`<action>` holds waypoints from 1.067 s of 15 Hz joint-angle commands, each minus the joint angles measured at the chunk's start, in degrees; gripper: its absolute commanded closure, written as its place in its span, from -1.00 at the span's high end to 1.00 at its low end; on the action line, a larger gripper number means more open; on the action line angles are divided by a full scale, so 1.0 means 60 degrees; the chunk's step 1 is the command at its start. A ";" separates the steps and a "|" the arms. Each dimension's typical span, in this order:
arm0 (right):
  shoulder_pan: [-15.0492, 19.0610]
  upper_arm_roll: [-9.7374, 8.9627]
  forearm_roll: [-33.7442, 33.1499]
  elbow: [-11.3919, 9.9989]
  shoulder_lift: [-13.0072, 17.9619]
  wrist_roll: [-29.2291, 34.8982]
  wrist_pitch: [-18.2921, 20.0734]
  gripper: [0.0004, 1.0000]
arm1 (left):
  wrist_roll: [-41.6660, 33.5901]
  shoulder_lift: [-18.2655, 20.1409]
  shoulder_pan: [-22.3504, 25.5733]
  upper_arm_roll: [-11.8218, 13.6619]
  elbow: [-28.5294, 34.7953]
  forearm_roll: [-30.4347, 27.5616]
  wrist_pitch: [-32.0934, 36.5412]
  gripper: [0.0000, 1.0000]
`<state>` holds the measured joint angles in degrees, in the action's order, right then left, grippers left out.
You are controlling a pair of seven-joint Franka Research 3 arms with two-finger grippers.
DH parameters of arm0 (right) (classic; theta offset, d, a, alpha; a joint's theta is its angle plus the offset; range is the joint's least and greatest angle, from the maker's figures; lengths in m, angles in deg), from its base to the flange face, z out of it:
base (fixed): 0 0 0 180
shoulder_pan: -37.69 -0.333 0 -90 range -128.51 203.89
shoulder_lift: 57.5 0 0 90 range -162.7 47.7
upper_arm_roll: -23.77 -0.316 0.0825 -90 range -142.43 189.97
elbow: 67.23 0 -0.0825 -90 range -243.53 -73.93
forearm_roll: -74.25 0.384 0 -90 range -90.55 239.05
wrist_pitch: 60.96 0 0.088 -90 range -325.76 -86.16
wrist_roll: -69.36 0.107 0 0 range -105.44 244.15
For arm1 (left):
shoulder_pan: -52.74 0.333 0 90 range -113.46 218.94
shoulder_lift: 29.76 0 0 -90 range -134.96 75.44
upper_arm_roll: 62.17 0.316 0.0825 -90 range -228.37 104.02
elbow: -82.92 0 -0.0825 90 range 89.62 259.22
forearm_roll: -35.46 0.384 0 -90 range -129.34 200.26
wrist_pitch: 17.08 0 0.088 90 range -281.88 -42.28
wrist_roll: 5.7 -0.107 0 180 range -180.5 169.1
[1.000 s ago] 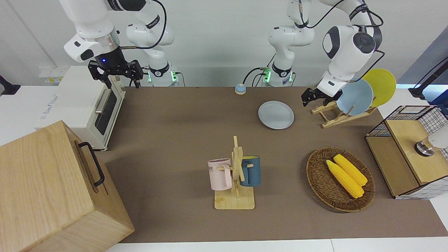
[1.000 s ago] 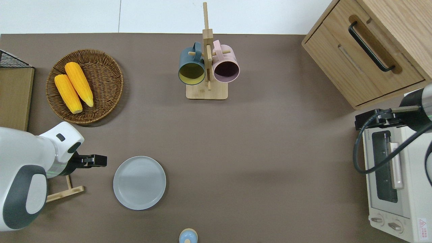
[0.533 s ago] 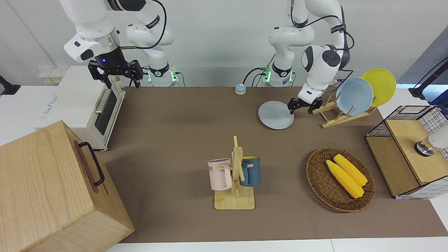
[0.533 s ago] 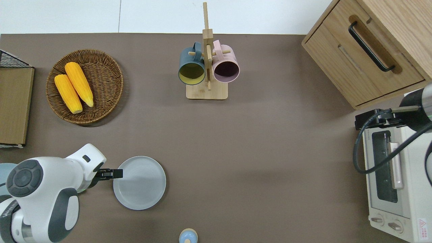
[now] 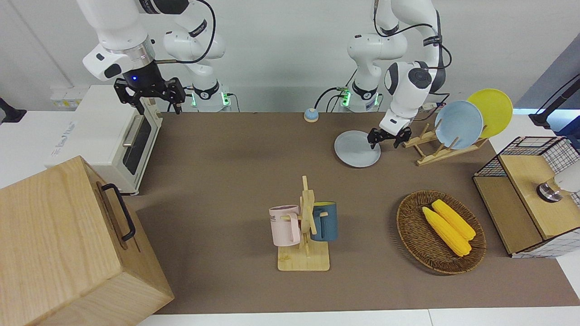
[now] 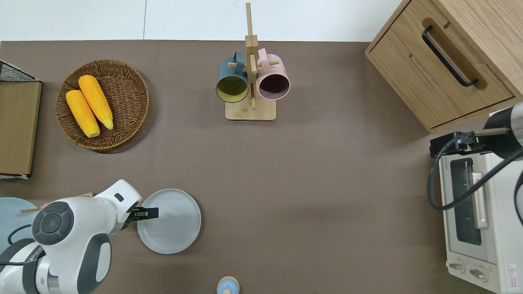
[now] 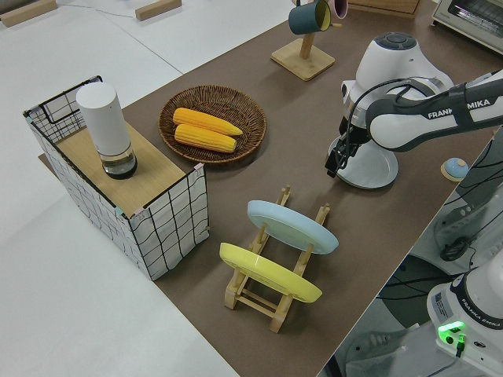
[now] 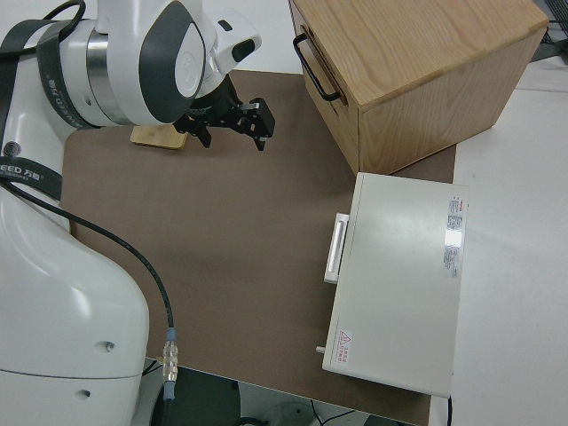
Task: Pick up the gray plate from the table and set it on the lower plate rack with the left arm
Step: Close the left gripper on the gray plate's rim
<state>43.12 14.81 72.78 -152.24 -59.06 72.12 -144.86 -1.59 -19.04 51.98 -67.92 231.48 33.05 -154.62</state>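
The gray plate (image 6: 169,221) lies flat on the table (image 6: 310,171) in the lower left of the overhead view, with the lower plate rack (image 5: 435,147) just beside it toward the left arm's end. In the front view that rack sits at upper right, its upper slots filled by a light-blue plate (image 5: 458,124) and a yellow plate (image 5: 491,111). The left gripper (image 6: 148,212) sits over the plate's rim on the rack side, fingers spread and pointing down — nothing is pinched yet. The right arm is parked, its gripper (image 5: 149,93) spread open.

The plate looks stiff, smooth and fairly light, probably slick and liable to chip if dropped. Lying flat, it offers only its shallow rim — one finger should go inside the lip and one outside, on the edge the gripper now covers. A pinch that far off-centre may let the plate tip or slide.
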 commanded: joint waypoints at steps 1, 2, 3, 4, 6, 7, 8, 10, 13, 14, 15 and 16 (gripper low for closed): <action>-0.0069 0.0057 0.0026 0.0062 -0.0004 0.0037 0.0009 0.97 | 0.0267 -0.0336 -0.0108 -0.0068 0.0186 0.0211 -0.0631 1.00; -0.0069 0.0057 0.0026 0.0062 -0.0018 0.0037 0.0009 0.97 | 0.0252 -0.0408 -0.0108 -0.0068 0.0186 0.0211 -0.0704 1.00; -0.0069 0.0057 0.0026 0.0062 -0.0004 0.0037 0.0009 0.97 | 0.0252 -0.0511 -0.0108 -0.0068 0.0201 0.0211 -0.0791 0.99; -0.0069 0.0057 0.0026 0.0062 -0.0004 0.0037 0.0009 0.97 | 0.0252 -0.0584 -0.0108 -0.0083 0.0201 0.0211 -0.0879 0.99; -0.0069 0.0057 0.0026 0.0062 -0.0004 0.0037 0.0009 0.97 | 0.0267 -0.0687 -0.0253 -0.0083 0.0201 0.0211 -0.0968 0.98; -0.0069 0.0057 0.0026 0.0062 -0.0004 0.0037 0.0009 0.97 | 0.0267 -0.0687 -0.0240 -0.0083 0.0201 0.0211 -0.0968 0.95; -0.0069 0.0057 0.0026 0.0062 -0.0004 0.0037 0.0009 0.97 | 0.0267 -0.0687 -0.0239 -0.0083 0.0201 0.0211 -0.0954 0.85; -0.0069 0.0057 0.0026 0.0062 -0.0004 0.0037 0.0009 0.97 | 0.0267 -0.0687 -0.0239 -0.0083 0.0201 0.0211 -0.0954 0.44; -0.0069 0.0057 0.0026 0.0062 -0.0004 0.0037 0.0009 0.97 | 0.0500 -0.0687 -0.0254 -0.0083 0.0201 0.0211 -0.0954 -0.53; -0.0069 0.0057 0.0026 0.0062 -0.0004 0.0037 0.0023 0.97 | 0.0545 -0.0702 -0.0254 -0.0083 0.0201 0.0211 -0.0939 -0.84; -0.0069 0.0057 0.0026 0.0062 -0.0004 0.0037 0.0009 0.97 | 0.0545 -0.0702 -0.0254 -0.0083 0.0186 0.0211 -0.0939 -1.00; -0.0069 0.0057 0.0026 0.0062 -0.0004 0.0037 0.0009 0.97 | 0.0545 -0.0702 -0.0240 -0.0083 0.0186 0.0211 -0.0939 -1.00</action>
<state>43.12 14.81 72.78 -152.24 -59.06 72.12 -144.86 -0.41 -23.16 51.39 -68.72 231.71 33.06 -159.04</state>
